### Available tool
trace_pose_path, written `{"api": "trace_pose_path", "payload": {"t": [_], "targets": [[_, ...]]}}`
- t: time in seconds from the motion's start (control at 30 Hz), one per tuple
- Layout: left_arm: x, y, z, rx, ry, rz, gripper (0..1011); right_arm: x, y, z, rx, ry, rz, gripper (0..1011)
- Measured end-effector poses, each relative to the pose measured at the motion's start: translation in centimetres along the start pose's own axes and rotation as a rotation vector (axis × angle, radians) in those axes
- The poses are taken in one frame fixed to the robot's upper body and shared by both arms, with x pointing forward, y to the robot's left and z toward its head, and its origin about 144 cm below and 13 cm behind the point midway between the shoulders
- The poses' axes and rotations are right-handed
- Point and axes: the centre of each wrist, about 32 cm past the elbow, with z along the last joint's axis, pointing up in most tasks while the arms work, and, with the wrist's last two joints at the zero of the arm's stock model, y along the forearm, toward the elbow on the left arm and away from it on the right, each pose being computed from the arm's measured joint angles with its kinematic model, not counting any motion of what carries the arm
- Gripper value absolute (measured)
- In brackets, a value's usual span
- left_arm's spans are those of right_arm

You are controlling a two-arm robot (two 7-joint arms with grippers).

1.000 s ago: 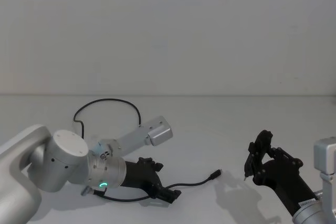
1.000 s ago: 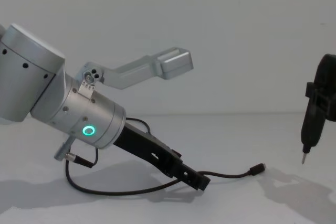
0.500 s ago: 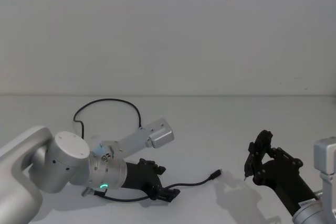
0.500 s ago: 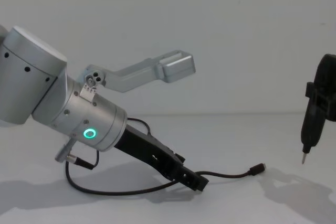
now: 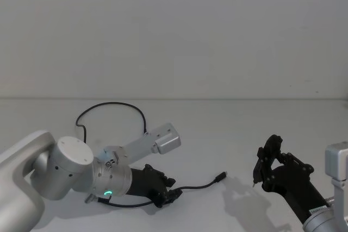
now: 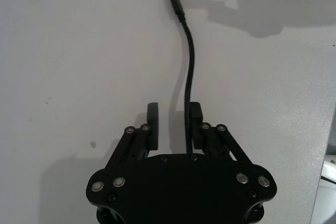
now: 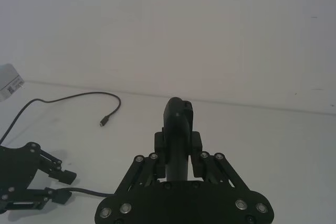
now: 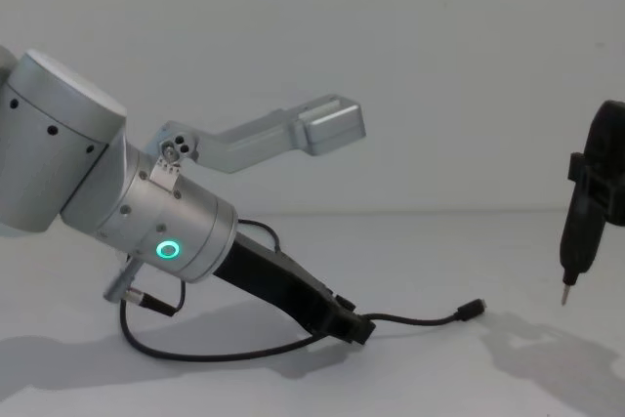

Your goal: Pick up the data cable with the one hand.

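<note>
While the left tool (image 6: 174,111) sits low on the desk (image 5: 217,129) at about 7 o'clock in the head view, its fingers (image 6: 153,124) stand a narrow gap apart and are not clamped. The cable (image 6: 190,61) runs lengthwise through that gap, close against one finger and not centred. Its long axis lines up with the tool's own reach. From the fingertips it runs on toward 2 to 3 o'clock, lying on the desk and ending in a small plug (image 5: 220,176). The rest of it loops behind the left arm toward 11 o'clock. The left arm is clearly the nearer one, and I judge that closing the fingers is what comes next; the off-centre cable could slip out sideways. At about 4 o'clock the right tool (image 7: 178,142) is clamped on a black screwdriver (image 7: 177,116), raised off the desk and apart from the plug.
</note>
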Motion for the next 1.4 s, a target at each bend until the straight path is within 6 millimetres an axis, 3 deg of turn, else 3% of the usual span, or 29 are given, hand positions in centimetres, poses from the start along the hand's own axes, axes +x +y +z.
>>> {"api": "trace_pose_path", "payload": {"t": [0.27, 0.4, 0.83, 1.4], "targets": [[0.0, 0.0, 0.0, 0.001, -0.001, 0.000, 105, 0.0, 0.0, 0.0, 0.000, 0.000, 0.000, 263], [-0.1, 0.0, 0.0, -0.002, -0.005, -0.001, 41, 0.0, 0.0, 0.0, 0.000, 0.000, 0.000, 263], [-0.3, 1.0, -0.1, -0.071, -0.060, -0.039, 41, 0.5, -0.2, 0.6, 0.064, 0.042, 0.015, 263], [0.9, 5.4, -1.6, -0.176, -0.145, -0.134, 41, 1.9, -0.2, 2.4, 0.217, 0.242, 0.088, 263]]}}
